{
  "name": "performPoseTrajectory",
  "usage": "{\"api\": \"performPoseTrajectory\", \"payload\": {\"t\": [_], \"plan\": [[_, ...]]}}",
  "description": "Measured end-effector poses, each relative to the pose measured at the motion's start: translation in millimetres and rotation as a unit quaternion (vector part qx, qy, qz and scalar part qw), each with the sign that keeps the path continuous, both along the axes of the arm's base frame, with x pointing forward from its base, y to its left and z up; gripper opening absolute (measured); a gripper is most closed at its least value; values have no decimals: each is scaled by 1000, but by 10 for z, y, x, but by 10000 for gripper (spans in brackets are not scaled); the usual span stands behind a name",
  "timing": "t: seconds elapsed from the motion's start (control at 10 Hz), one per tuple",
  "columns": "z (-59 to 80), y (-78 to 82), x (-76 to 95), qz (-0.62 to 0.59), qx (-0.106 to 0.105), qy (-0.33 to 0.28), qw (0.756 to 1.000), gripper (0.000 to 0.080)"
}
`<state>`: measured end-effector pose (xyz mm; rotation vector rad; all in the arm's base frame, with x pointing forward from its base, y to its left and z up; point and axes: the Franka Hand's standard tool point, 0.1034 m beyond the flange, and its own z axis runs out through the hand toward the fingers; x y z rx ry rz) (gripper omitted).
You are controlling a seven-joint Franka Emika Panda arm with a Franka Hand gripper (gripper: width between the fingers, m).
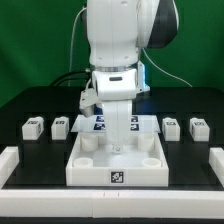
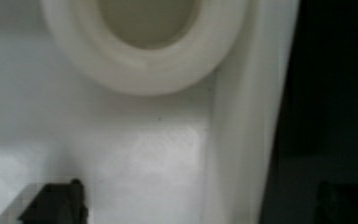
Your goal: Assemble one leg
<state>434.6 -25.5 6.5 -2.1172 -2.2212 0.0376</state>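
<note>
– White tray-like piece (image 1: 88, 172) first: where does it sit?

– On the black table (image 1: 40, 148), in the middle, with a square tag (image 1: 118, 177) on its front face. I'll place everything else from it.

– The legs?

– Four alike, each a stubby white block with a tag, all standing on the table clear of the tray-like piece. Off its side toward the exterior view's left stands one leg (image 1: 61, 126), with a second leg (image 1: 33, 127) farther out. Off the opposite side stands a third leg (image 1: 171, 125), and a fourth leg (image 1: 198, 127) beyond that. None is touched by the arm.

– And the gripper (image 1: 118, 146)?

– Lowered astride the tray-like piece's back wall, one finger inside and one outside, with the white arm (image 1: 115, 40) rising straight above it.

– What does the wrist view give?

– A close, blurred look at the tray-like piece (image 2: 140, 140): a round socket (image 2: 149, 25) in its floor and a raised wall (image 2: 256, 120) running alongside. The gripper (image 2: 194, 205) shows only as two dark fingertips (image 2: 51, 203) at the frame's edge.

– Spread or closed?

– Spread wide. Only the floor and wall lie between them, and nothing is gripped.

– Anything behind?

– The marker board (image 1: 148, 123) lies flat just behind the tray-like piece, partly hidden by the arm.
</note>
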Motion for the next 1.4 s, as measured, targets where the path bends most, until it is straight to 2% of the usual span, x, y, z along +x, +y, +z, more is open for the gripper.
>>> {"api": "performPoseTrajectory", "payload": {"t": [0.1, 0.2, 0.3, 0.5, 0.6, 0.7, 1.4], "plan": [[-1, -4, -2, -1, 0, 0, 1000, 650], [-2, -6, -3, -2, 0, 0, 1000, 522], [-2, -7, -4, -2, 0, 0, 1000, 522], [-3, -9, -5, -2, -1, 1, 1000, 243], [-3, -9, -7, -2, -1, 1, 1000, 243], [3, -13, 6, -3, -1, -2, 1000, 73], [13, -15, 31, -3, -1, -8, 1000, 61]]}}
